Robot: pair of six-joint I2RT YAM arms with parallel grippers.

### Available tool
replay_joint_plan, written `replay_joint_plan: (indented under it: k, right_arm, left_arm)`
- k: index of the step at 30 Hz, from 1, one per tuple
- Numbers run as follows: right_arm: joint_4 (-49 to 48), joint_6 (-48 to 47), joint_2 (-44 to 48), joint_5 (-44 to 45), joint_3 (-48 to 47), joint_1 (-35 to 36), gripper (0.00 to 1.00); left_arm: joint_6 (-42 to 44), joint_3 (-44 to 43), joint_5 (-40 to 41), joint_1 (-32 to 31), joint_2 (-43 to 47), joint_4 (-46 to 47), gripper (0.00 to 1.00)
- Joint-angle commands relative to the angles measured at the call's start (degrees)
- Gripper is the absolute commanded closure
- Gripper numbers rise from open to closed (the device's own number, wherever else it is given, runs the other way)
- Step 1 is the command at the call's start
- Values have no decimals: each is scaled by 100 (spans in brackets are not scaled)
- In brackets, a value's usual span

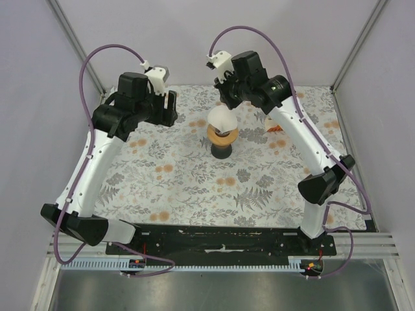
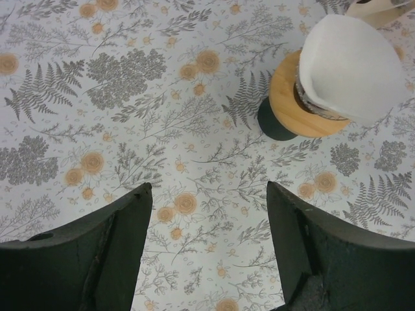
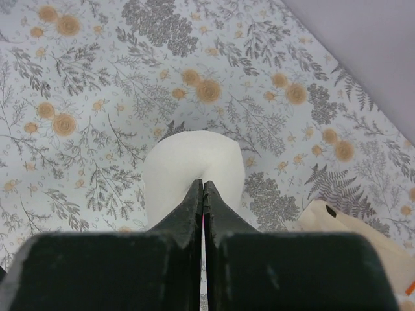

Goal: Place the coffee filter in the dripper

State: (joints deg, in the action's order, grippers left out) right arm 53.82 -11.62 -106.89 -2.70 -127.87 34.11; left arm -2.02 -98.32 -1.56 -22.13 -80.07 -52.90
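Most of job done: coffee filter stands tilted in dripper, seemingly not seated. Right gripper pressed together, empty above filter. Left gripper spread above table. Remaining: seat filter.

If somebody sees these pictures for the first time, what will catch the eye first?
The white coffee filter standing in the orange dripper, mid-table toward the back, with the right gripper pinched shut above it. Next, the flowered tablecloth under everything, and the left gripper hanging open left of the dripper.
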Motion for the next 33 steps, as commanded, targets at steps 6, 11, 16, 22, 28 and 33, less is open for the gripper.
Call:
replay_joint_plan:
  k: [6, 11, 16, 22, 28, 33]
  right_arm:
    - [489, 2, -973, 76, 298, 70, 100]
    - [489, 10, -1334, -125, 386, 105, 100]
    - [410, 10, -1475, -204, 465, 114, 100]
    - [304, -25, -1457, -257, 553, 105, 100]
    - [155, 81, -1457, -257, 851, 114, 100]
    - [32, 98, -1413, -196, 940, 122, 100]
  left_arm:
    - [-184, 630, 60, 481, 510, 316, 23]
    - [-167, 823, 33, 534, 598, 333, 23]
    - [-202, 946, -45, 543, 581, 360, 23]
    - [-561, 1201, -730, 534, 335, 666, 28]
    - [-1747, 1316, -2030, 508, -289, 1782, 48]
    - [-2161, 1140, -2410, 341, -781, 2222, 49]
